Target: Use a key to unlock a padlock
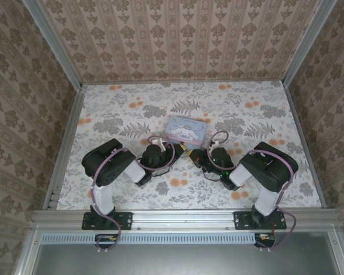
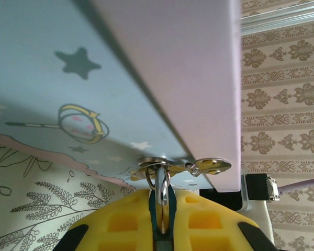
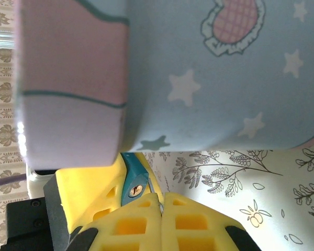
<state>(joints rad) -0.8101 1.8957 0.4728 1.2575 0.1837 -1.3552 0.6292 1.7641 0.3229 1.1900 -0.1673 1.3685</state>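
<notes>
The teal-dark padlock (image 3: 133, 183) hangs at the front of the pale blue cartoon box (image 1: 186, 130), its brass keyhole facing the right wrist camera. My left gripper (image 2: 162, 197) is shut on the padlock body (image 2: 162, 222). The silver shackle (image 2: 163, 180) runs up through the box's metal hasp (image 2: 209, 166). My right gripper (image 3: 162, 200) is shut on a thin grey key (image 3: 156, 189), whose blade pokes out beside the keyhole, just right of it. In the top view the left gripper (image 1: 182, 150) and the right gripper (image 1: 195, 154) meet at the box's near edge.
The box's pink side (image 3: 68, 78) overhangs both wrist cameras closely. The floral tablecloth (image 1: 132, 109) spreads around it, with patterned walls (image 1: 178, 40) behind and at both sides. A metal rail (image 1: 183, 217) runs along the near edge by the arm bases.
</notes>
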